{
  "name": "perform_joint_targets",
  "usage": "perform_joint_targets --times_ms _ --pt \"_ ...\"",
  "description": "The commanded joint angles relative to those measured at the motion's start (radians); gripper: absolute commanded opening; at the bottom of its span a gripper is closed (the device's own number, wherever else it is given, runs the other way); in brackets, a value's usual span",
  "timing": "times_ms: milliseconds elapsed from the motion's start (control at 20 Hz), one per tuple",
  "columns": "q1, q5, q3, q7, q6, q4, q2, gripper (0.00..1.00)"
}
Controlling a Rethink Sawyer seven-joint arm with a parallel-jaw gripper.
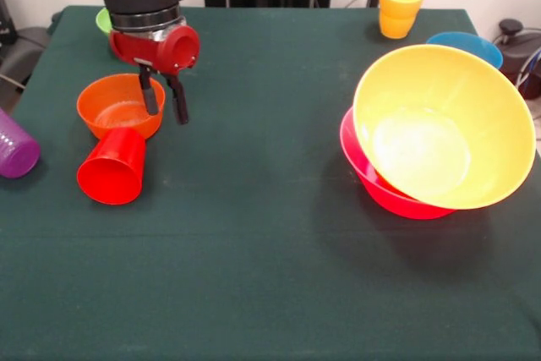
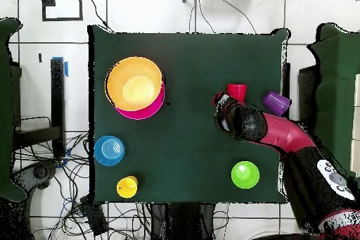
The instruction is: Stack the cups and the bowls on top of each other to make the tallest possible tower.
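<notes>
Gripper (image 1: 163, 101) hangs w/ its 2 black fingers a little apart, nothing between them, tips pointing down right over the rim of the small orange bowl (image 1: 118, 106). That bowl sits upright on the green table (image 1: 254, 243). The red cup (image 1: 114, 166) lies on its side touching the bowl's near edge, mouth towards the camera, long axis running roughly front-to-back across the table, not up. So from the fingers, the cup is just below and a bit left in the front view; the bowl is directly under.

Purple cup (image 1: 15, 148) also lies on its side at the left edge, apart from the red 1. Yellow cup (image 1: 399, 8) stands upright at the far side, near the small blue bowl (image 1: 467, 45).

Tower so far, I'd say, is only 2 pieces: the big yellow-orange bowl (image 1: 448, 128) tilted inside the pink bowl (image 1: 380, 183), well apart from the gripper, across the table. A green bowl (image 2: 245, 174) sits alone in the overhead view, near the arm.

My guess: the next grab is the orange bowl's rim or the red cup; the cup's sideways axis would need the fingers to close across its wall.
</notes>
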Motion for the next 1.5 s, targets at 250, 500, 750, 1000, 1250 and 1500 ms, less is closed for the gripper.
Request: perform_joint_targets --times_ms 250,500,750,1000,1250,1500 --pt "0.041 -0.040 0.000 0.033 -0.074 -0.030 0.116 1.00" --pt "0.029 -0.048 -0.003 0.013 -0.066 -0.025 0.110 1.00" --pt "0.004 -0.028 0.017 -0.009 -0.002 0.012 0.040 1.00" --pt "-0.004 -0.003 0.030 -0.005 0.043 0.055 -0.028 1.00" --pt "-0.019 0.012 0.041 -0.011 0.077 0.096 -0.084 1.00" --pt "-0.018 0.001 0.036 0.000 0.038 0.095 -0.053 1.00"
